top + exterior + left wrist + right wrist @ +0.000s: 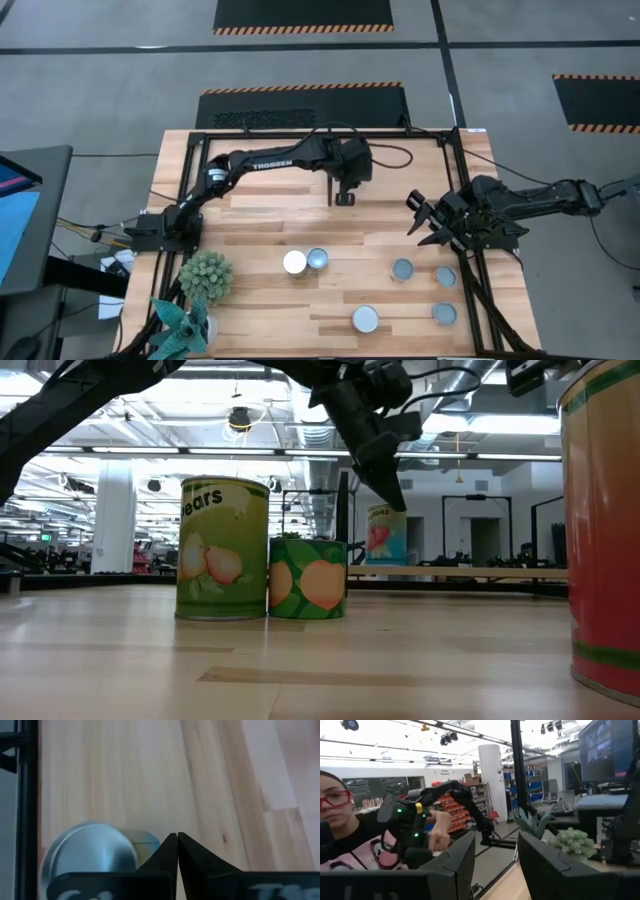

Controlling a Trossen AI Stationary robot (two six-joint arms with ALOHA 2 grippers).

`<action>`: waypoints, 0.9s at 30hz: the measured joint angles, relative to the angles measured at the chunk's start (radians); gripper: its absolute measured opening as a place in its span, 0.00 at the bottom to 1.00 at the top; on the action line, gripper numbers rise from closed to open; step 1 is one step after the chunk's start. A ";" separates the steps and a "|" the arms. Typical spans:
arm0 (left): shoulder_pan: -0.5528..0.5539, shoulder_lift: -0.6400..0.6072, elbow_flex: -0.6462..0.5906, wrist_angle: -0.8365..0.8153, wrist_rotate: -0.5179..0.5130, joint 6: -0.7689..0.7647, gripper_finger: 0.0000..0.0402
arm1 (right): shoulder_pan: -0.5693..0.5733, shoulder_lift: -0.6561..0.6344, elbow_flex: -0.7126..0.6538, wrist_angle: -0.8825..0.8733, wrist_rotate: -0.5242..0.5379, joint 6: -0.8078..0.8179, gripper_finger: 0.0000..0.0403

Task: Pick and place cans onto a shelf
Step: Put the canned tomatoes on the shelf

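Six cans with round silver tops stand on the wood near the front: two together [306, 261], two at the right [402, 269] [445, 276], and two nearest the front edge [366, 319] [444, 314]. Another can [90, 852] stands by the shelf's black bar [26, 795], under my left arm; it also shows far off in the low view [385, 535]. My left gripper [343, 200] [176, 840] is shut and empty, its tips right beside that can. My right gripper [415, 215] [495, 865] is open and empty, raised at the table's right side. My left gripper's shut fingers [167, 852] stand close against the side of the far can [145, 840], pointing down. Whether the outer side of a finger touches the can, I cannot tell.
The shelf's black frame [270, 133] runs round the wood planks. Two potted plants [205, 275] [180, 325] stand at the front left. In the low view a tall red-labelled can [605, 530] fills the right edge. A person [350, 835] shows beyond the table.
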 joint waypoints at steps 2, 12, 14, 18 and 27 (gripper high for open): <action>0.007 0.000 0.000 -0.005 0.000 0.000 0.00 | 0.009 -0.001 0.000 -0.006 0.000 0.000 0.43; 0.046 0.000 0.000 -0.008 0.000 -0.004 0.00 | 0.049 -0.001 0.000 -0.007 0.001 -0.005 0.43; 0.052 0.000 0.000 -0.001 0.000 -0.004 0.00 | 0.048 -0.001 0.000 -0.007 0.000 -0.005 0.43; 0.061 0.000 0.000 0.032 -0.001 -0.004 0.00 | 0.048 -0.001 0.000 -0.007 0.001 -0.007 0.43; 0.077 0.000 0.000 0.036 -0.036 0.000 0.00 | 0.048 -0.001 0.000 -0.007 0.000 -0.007 0.43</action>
